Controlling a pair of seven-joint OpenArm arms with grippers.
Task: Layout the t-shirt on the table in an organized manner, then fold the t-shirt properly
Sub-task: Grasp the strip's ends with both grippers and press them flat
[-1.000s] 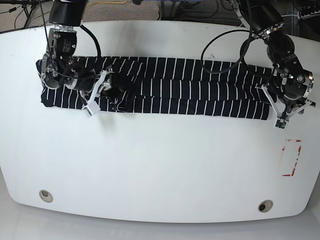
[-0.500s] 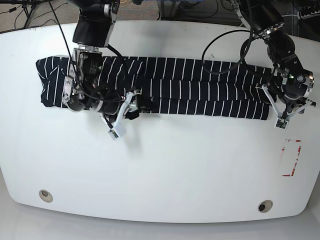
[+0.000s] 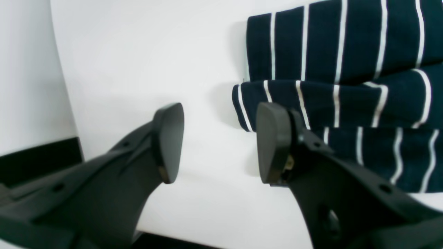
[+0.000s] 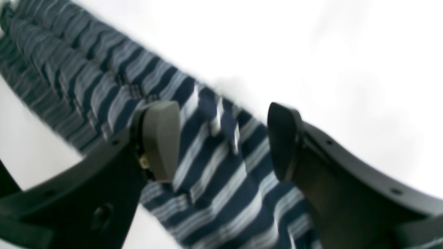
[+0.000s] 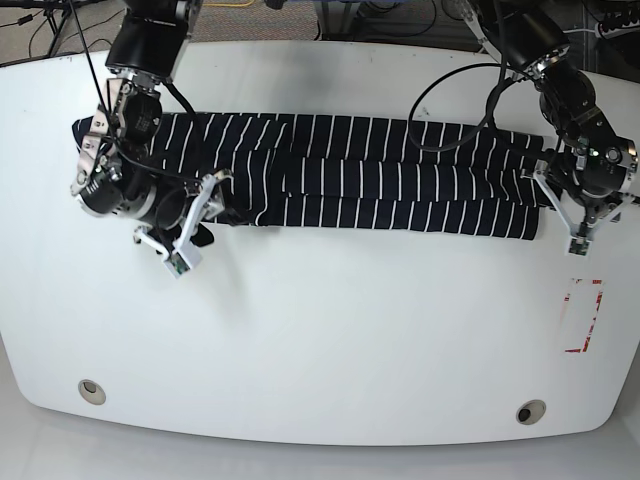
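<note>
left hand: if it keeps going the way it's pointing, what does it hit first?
Most likely bare table. In the left wrist view the open left hand frames white tabletop just off the end of the folded t-shirt. One fingertip overlaps the shirt's edge, so it could brush the fabric; depth is unclear.

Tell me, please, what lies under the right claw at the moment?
Beneath the open right claw lies the folded striped t-shirt, with the white table beyond its edge. Whatever the cloth layers cover cannot be seen, and the wrist view is blurred.
</note>
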